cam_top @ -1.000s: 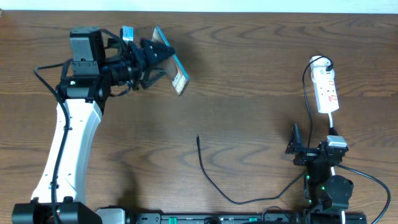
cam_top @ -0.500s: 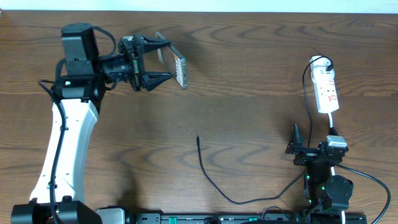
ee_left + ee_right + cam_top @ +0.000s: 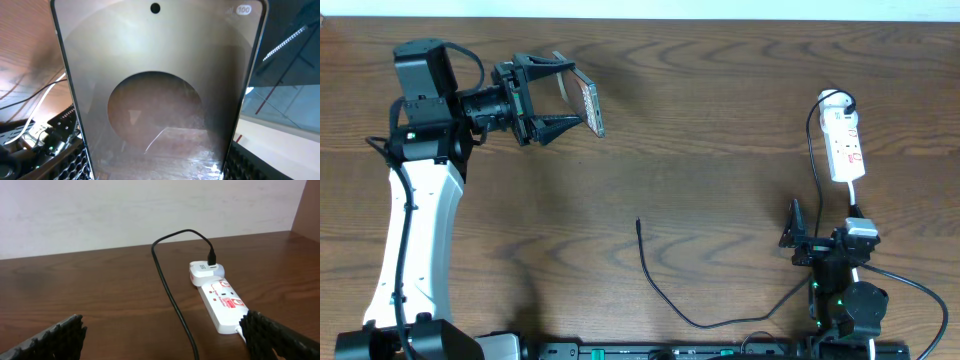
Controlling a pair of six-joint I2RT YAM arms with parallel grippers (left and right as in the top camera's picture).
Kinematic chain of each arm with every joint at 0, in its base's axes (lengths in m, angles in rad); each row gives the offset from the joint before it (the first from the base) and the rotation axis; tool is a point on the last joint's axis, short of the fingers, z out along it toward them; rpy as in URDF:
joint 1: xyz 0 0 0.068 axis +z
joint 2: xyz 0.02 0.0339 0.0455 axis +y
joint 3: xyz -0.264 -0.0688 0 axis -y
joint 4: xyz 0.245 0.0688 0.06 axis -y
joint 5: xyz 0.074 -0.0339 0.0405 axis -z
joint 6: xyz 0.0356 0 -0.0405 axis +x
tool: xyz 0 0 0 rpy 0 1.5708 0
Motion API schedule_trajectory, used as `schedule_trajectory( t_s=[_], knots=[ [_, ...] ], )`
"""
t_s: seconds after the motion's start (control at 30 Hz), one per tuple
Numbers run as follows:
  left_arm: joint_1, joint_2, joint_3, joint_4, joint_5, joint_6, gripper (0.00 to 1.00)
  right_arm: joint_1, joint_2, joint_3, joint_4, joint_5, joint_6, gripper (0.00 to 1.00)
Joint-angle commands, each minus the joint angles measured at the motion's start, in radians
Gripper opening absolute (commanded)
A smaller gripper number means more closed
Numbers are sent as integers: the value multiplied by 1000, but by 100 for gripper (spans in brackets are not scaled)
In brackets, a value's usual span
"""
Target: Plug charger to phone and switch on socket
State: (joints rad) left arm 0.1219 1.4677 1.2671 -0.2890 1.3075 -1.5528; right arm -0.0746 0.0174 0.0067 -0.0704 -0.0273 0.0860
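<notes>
- The phone (image 3: 590,104) is off the table (image 3: 720,170) at the far left, turned nearly edge-on to the overhead camera. In the left wrist view its face (image 3: 155,115) fills the frame, with the brownish oval in the middle.
- The left gripper (image 3: 572,95) pinches the phone by its long sides, one finger on each edge.
- The charger (image 3: 639,232) lies loose on the table near the middle. Its plug tip is well apart from the phone and touches nothing.
- The socket (image 3: 225,300) lies at the far right, with a white adapter (image 3: 205,271) in its far end and a black cable leaving it. I cannot tell whether its switch is on.
- The right gripper (image 3: 162,322) is spread wide and empty, near the socket and facing it.
- My judgement: only the phone pick-up is done. Mating the plug tip to the phone and pressing the switch are both left.
</notes>
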Motion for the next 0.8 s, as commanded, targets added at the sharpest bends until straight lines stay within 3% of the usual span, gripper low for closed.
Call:
schedule_trajectory(
  t_s=[0.0,0.4,0.77],
  knots=[
    [1,-19,31,8,46,-12,7,-3,-4,-1,-4,-5,-13,99],
    [1,-19,31,8,51,-13,7,-3,-4,-1,-4,-5,-13,100],
    [2,-19,31,14,96,-103,7,-3,-4,-1,-4,-6,-13,99]
  ],
)
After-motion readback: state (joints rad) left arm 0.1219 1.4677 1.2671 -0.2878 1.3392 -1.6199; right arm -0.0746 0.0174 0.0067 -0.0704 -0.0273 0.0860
